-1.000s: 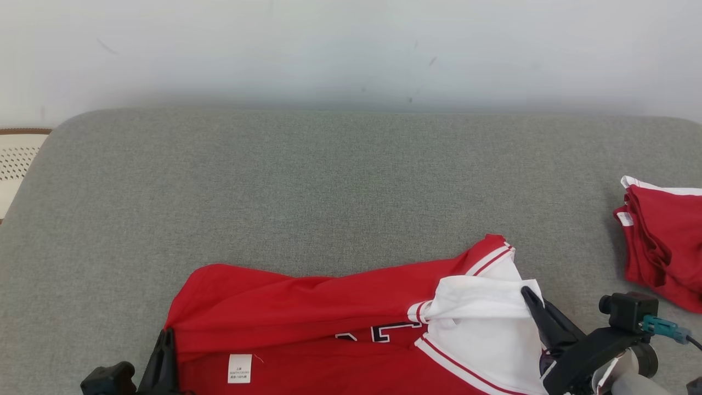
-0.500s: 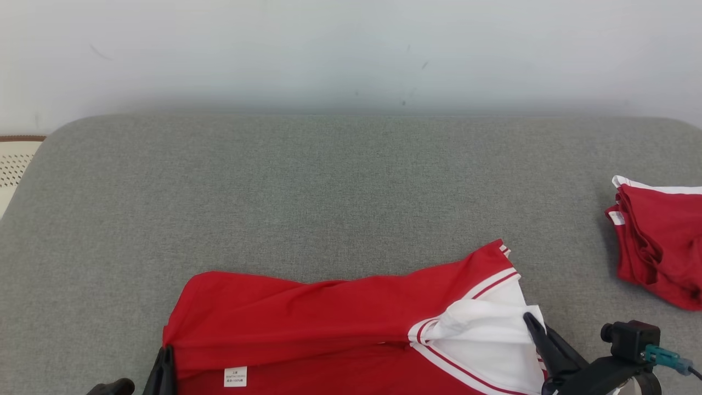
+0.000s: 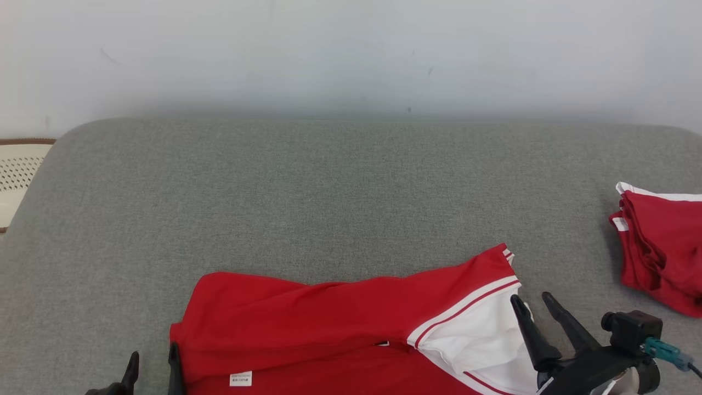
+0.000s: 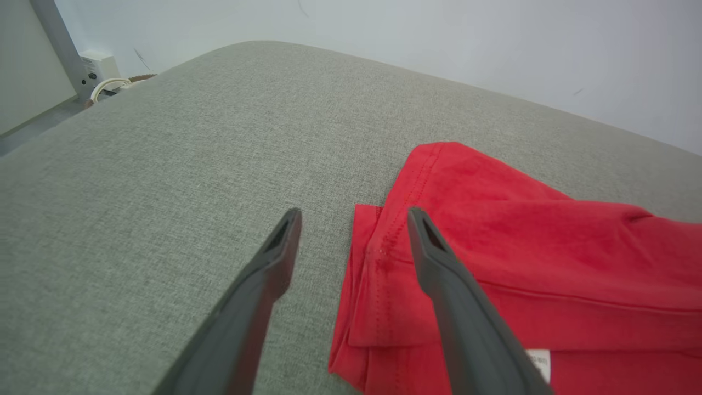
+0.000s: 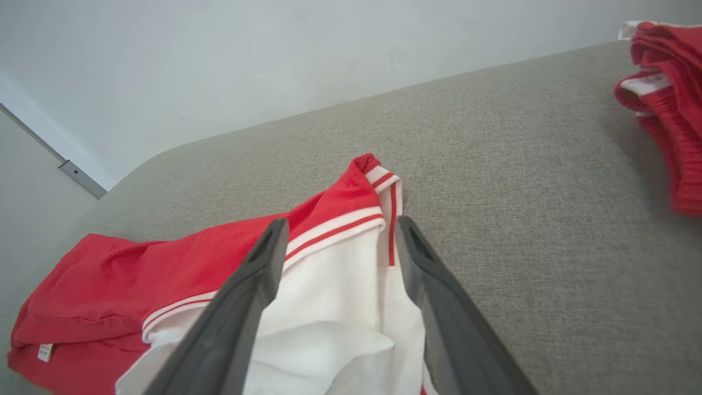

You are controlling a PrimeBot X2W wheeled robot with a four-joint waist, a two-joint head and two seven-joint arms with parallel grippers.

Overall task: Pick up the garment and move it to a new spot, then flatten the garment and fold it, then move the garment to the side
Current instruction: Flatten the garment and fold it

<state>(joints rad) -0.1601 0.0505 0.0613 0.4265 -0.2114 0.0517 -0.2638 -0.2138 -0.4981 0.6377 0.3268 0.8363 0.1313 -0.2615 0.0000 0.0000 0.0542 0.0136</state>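
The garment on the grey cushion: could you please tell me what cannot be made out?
- garment: near part cut off by the head view's bottom edge.
- white label: print too small, head view.
- black marking: mostly tucked under the folded red layer.
- red pile: cut by the head view's right edge.

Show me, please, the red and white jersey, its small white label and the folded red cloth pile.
Red and white jersey (image 3: pixel 329 312): head view, red body.
Small white label (image 3: pixel 241 378): head view, centre.
Folded red cloth pile (image 3: pixel 663 247): head view, top layer.
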